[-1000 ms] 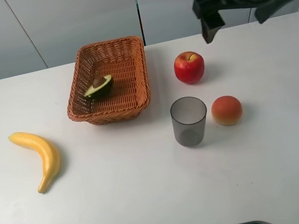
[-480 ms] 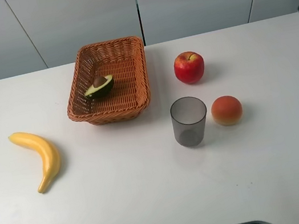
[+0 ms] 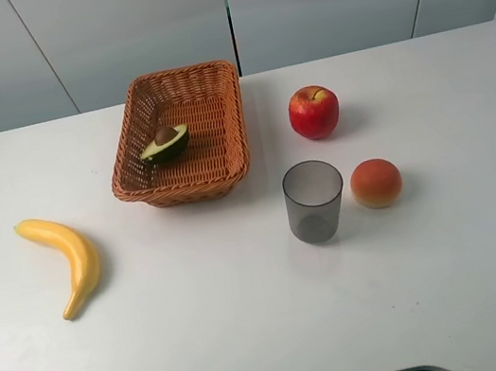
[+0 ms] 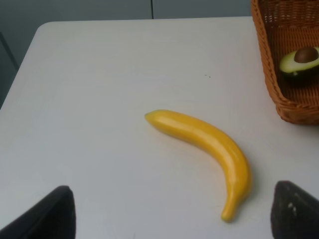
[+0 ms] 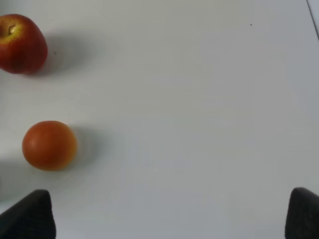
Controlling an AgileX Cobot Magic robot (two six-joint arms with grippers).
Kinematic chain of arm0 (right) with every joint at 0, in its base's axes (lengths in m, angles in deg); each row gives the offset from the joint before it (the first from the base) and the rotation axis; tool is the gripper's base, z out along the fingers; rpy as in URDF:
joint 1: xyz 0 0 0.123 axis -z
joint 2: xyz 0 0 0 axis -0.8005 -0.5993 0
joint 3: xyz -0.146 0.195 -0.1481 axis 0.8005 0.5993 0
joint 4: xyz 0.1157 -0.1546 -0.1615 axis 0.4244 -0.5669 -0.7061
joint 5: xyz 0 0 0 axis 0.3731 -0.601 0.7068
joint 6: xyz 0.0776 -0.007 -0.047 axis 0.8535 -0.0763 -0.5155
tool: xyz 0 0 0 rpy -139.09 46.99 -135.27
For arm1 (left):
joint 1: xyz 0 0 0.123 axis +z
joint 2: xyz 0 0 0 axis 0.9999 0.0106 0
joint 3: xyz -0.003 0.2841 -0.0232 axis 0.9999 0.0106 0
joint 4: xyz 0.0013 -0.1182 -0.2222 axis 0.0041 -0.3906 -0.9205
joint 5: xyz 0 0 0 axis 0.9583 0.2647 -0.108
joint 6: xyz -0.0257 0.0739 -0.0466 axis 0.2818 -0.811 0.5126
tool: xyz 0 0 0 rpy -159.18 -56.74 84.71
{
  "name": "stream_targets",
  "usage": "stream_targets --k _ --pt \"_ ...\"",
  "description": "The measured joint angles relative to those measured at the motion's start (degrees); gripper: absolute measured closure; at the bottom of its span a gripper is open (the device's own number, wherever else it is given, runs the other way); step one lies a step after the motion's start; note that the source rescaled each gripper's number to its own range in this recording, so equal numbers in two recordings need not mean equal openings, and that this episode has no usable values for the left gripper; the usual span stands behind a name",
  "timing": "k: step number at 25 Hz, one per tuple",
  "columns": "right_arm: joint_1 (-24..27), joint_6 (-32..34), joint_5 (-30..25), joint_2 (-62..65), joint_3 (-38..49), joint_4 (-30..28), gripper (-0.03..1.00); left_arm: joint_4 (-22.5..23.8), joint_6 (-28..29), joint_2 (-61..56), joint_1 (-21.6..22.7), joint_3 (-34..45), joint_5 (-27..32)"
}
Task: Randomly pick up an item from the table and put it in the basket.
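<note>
The halved avocado [image 3: 165, 143] lies pit-up inside the wicker basket [image 3: 222, 156] at the back middle of the white table [image 3: 254, 328]. It also shows in the left wrist view [image 4: 299, 62], in the basket's corner [image 4: 289, 102]. Neither arm shows in the exterior view. My left gripper [image 4: 172, 219] is open and empty above the table near the banana [image 4: 209, 142]; only its two dark fingertips [image 4: 50, 214] show. My right gripper [image 5: 167, 216] is open and empty above bare table, with fingertips [image 5: 30, 214] at the frame's lower corners.
A yellow banana [image 3: 67, 260] lies at the left. A red apple [image 3: 314, 111], a translucent grey cup [image 3: 314, 200] and an orange-red round fruit [image 3: 376, 182] stand right of the basket. The apple [image 5: 21, 44] and round fruit [image 5: 49, 145] show in the right wrist view.
The right arm, above the table's back right one second ago, has withdrawn to the right and left the exterior view. The avocado stays in the basket.
</note>
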Motion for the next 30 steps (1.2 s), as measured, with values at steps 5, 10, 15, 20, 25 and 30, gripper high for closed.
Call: stream_targets --k 5,10,15,20,25,30 --pt "0.0 -2.44 0.25 9.38 4.39 0.12 -0.03 0.0 0.0 0.0 0.0 0.0 0.0" --pt "0.0 -5.04 1.6 19.6 9.56 4.65 -0.03 0.0 0.0 0.0 0.0 0.0 0.0" --pt "0.0 -8.17 2.86 29.36 14.4 7.35 -0.03 0.0 0.0 0.0 0.0 0.0 0.0" --pt "0.0 -9.05 3.13 35.4 18.12 9.25 -0.03 0.0 0.0 0.0 0.0 0.0 0.0" --pt "0.0 -9.4 3.59 35.66 18.23 10.96 -0.03 0.0 0.0 0.0 0.0 0.0 0.0" --pt "0.23 -8.16 3.69 35.7 18.23 10.31 -0.03 0.0 0.0 0.0 0.0 0.0 0.0"
